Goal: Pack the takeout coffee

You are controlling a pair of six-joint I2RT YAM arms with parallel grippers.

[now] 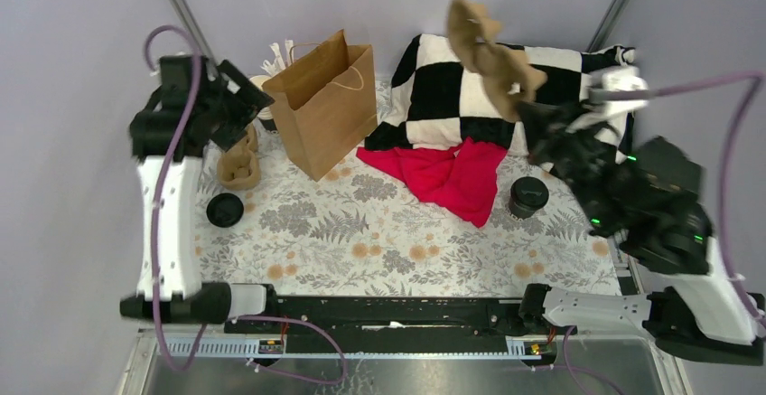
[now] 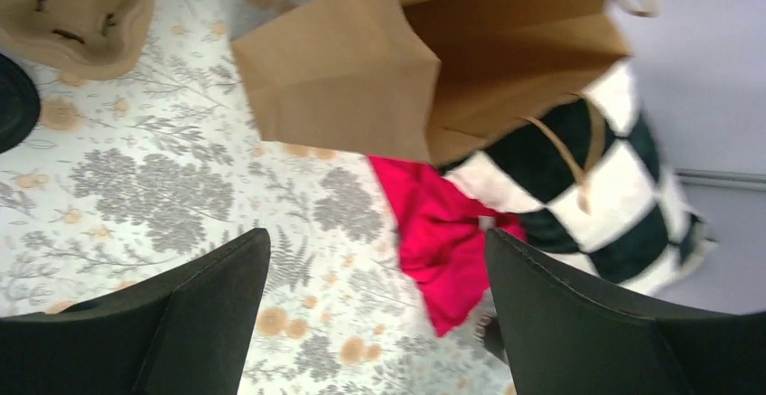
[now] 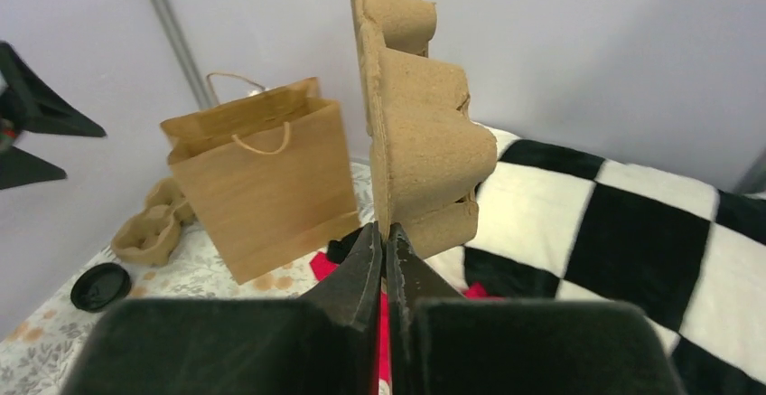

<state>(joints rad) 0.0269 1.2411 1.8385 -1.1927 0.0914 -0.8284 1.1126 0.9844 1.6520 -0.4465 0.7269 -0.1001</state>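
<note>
Right jaws pinch carrier (image 3: 415, 124) edge, clearest in wrist view; left jaws wide, empty.

The bag (image 1: 323, 106) stands rear left on the table (image 1: 397, 241), the cushion (image 1: 470, 97) to its right. The cloth (image 1: 452, 173) lies before the cushion, the coffee (image 1: 527, 196) just right of it.

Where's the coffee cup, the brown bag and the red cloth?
coffee cup (image 1: 528, 194): top view, on its black lid.
brown bag (image 1: 316, 128): top view, on its front side.
red cloth (image 1: 456, 176): top view, on its middle.
</note>
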